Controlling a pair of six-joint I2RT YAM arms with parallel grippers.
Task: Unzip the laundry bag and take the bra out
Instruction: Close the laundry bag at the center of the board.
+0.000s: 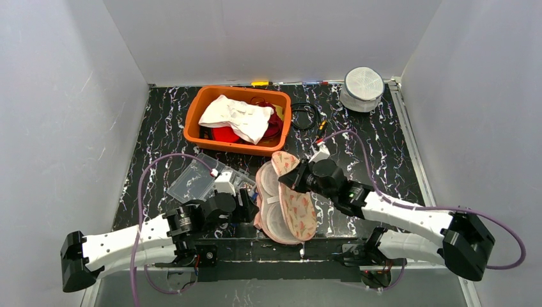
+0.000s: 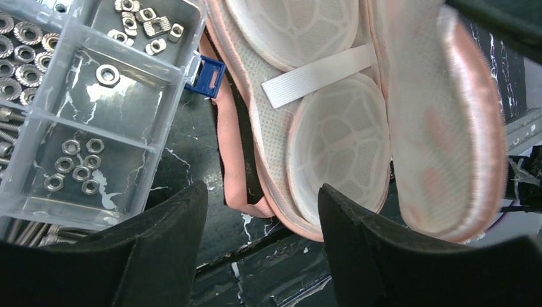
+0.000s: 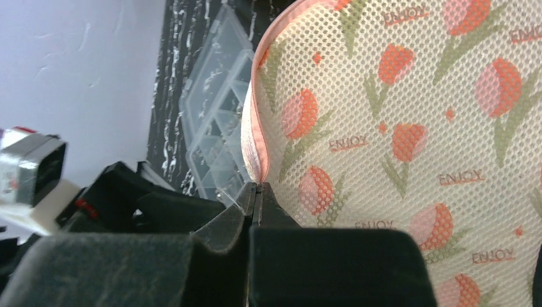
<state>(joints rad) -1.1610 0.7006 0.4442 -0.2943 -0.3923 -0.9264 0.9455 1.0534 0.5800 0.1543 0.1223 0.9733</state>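
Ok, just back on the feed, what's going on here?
The right gripper is shut on the pink rim of the laundry bag, holding its tulip-print flap up so the bag stands open. The left gripper is open at the bag's left edge, holding nothing. Whether the white cups inside are the bra, I cannot tell.

The pink-trimmed, tulip-print mesh laundry bag (image 1: pixel 295 208) lies open at the table's (image 1: pixel 396 147) near edge, one flap lifted.
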